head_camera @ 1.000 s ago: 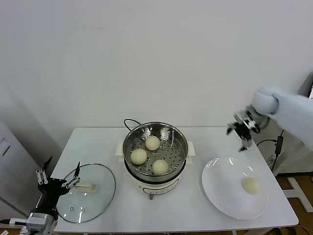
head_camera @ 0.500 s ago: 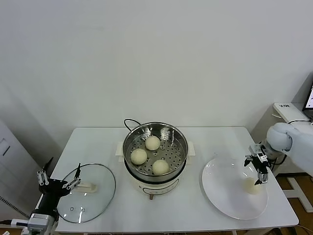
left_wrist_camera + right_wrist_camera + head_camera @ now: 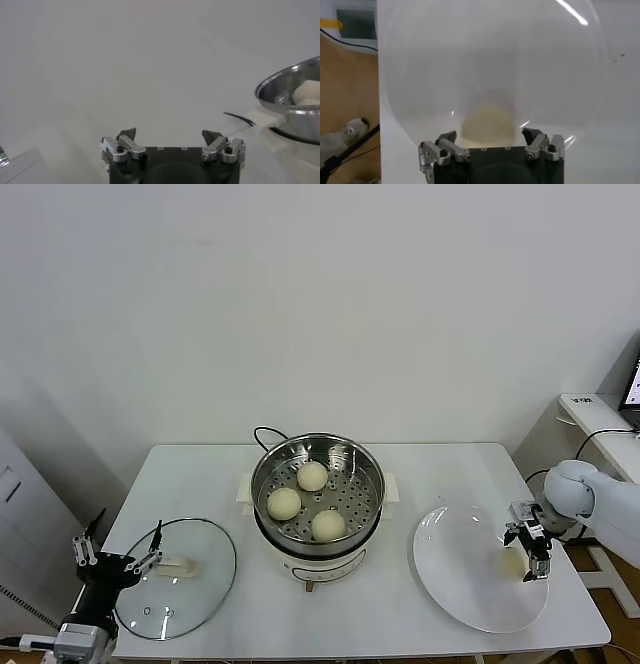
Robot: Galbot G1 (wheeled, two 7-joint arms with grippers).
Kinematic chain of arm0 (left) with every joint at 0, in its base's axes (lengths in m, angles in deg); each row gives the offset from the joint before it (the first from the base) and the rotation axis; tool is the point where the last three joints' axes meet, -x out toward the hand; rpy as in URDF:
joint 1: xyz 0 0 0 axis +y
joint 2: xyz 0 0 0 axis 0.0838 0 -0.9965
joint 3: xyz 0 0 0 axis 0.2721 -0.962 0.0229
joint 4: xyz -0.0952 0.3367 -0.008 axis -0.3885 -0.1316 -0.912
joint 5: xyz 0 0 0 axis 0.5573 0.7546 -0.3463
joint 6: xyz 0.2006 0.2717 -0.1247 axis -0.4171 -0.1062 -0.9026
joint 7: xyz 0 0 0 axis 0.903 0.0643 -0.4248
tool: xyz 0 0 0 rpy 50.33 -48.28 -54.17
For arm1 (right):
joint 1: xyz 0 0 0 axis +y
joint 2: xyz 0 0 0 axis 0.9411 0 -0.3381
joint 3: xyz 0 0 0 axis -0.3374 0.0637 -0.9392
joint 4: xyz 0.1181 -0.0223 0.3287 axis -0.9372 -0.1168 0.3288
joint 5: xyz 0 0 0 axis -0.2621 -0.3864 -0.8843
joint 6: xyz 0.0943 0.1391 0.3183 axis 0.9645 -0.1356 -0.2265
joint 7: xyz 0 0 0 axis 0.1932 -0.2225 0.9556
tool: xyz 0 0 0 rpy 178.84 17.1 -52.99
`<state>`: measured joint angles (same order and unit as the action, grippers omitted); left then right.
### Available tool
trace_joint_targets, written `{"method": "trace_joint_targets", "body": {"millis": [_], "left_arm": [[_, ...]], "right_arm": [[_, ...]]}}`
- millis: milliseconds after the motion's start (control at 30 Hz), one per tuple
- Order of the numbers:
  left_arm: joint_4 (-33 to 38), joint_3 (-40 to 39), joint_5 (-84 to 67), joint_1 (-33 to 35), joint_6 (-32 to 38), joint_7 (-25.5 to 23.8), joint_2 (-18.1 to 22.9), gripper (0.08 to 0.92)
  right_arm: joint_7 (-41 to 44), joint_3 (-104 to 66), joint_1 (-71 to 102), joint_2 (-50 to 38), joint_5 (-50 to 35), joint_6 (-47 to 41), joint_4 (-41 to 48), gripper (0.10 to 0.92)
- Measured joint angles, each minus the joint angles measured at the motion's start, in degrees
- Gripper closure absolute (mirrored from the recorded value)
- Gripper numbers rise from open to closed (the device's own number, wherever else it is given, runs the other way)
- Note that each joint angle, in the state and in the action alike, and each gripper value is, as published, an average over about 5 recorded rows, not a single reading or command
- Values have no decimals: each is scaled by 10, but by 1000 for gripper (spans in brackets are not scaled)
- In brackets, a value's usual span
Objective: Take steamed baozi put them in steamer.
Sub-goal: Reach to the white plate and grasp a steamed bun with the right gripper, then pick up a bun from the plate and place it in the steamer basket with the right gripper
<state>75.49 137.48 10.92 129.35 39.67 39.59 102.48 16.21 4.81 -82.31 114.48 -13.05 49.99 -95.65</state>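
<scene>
White plate (image 3: 450, 579) — right tool (image 3: 529, 552) spread around its baozi (image 3: 487, 122).

We see right arm (image 3: 590, 499): smooth white rounded shell. Right gripper (image 3: 490, 142), left gripper (image 3: 171, 144): black body, silver finger links, black screws, dark fingertips.

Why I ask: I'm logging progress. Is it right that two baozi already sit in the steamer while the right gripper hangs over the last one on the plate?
Not quite: the head view shows three baozi in the steamer, not two. The rest holds: the right gripper, open, hangs over the last baozi on the plate.
</scene>
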Motion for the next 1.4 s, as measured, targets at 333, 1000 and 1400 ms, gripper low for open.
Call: {"method": "trace_joint_targets", "body": {"millis": [333,1000,1400], "left_arm": [[0,0,1,0,0,0,0,177],[1,3,-3,-4,4,0,8,177],[-2,11,-13,-2,7,-1,5,177]], "right_arm": [[-4,15,-18,6,-12,-4,-7,572],[9,224,-377,184,-313,-65,-3,654],[-23,238,-394,295,-384,-128,-51,643]]}}
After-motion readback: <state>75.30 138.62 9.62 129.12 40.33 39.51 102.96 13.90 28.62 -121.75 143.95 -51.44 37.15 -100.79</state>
